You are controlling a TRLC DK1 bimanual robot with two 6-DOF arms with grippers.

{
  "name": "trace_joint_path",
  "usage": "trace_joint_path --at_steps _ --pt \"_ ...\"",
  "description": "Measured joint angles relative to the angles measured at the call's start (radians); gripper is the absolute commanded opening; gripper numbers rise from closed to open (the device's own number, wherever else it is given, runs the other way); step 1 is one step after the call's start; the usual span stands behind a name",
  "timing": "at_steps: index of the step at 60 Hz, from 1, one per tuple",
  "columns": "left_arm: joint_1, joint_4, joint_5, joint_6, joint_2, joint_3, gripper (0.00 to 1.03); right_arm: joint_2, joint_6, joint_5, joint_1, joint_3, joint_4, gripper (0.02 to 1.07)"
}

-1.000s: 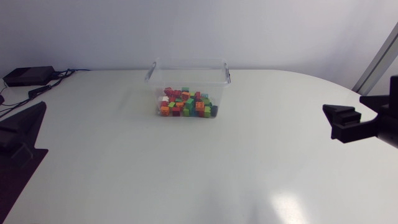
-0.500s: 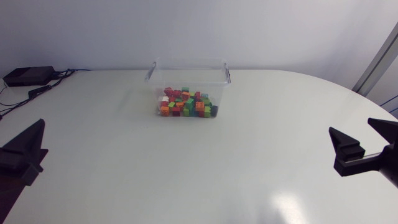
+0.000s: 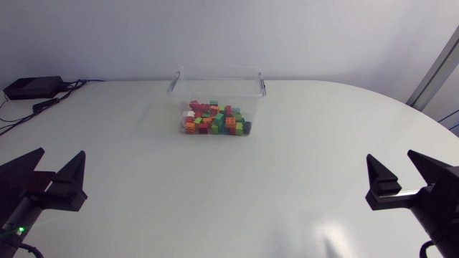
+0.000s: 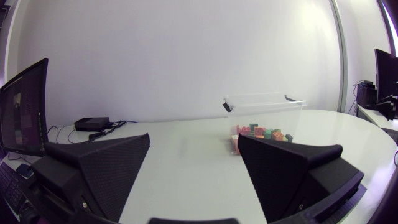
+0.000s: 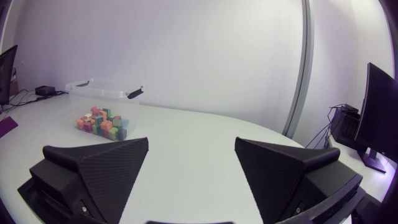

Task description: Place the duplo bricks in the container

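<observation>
- Every brick [image 3: 215, 119] I saw lay inside the container [image 3: 217, 73]; I judged the task done.
- My left gripper [image 3: 57, 155] and right gripper [image 3: 392, 159] gaped empty, well apart from it.

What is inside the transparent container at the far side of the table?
The container holds a heap of duplo bricks: red, orange, green, and one white. The bricks underneath are covered, so their number cannot be told.
</observation>
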Motion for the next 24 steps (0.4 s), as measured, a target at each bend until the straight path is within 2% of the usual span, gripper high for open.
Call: trace_joint_path --at_steps 11,24 --pt "0.032 0.096 0.034 -0.037 -0.01 -0.099 0.99 -0.064 0.054 -0.017 -0.014 -0.1 0.097 1.02" --pt "0.039 0.111 0.042 -0.052 -0.013 -0.122 0.99 -0.081 0.071 -0.022 -0.019 -0.125 0.109 1.02"
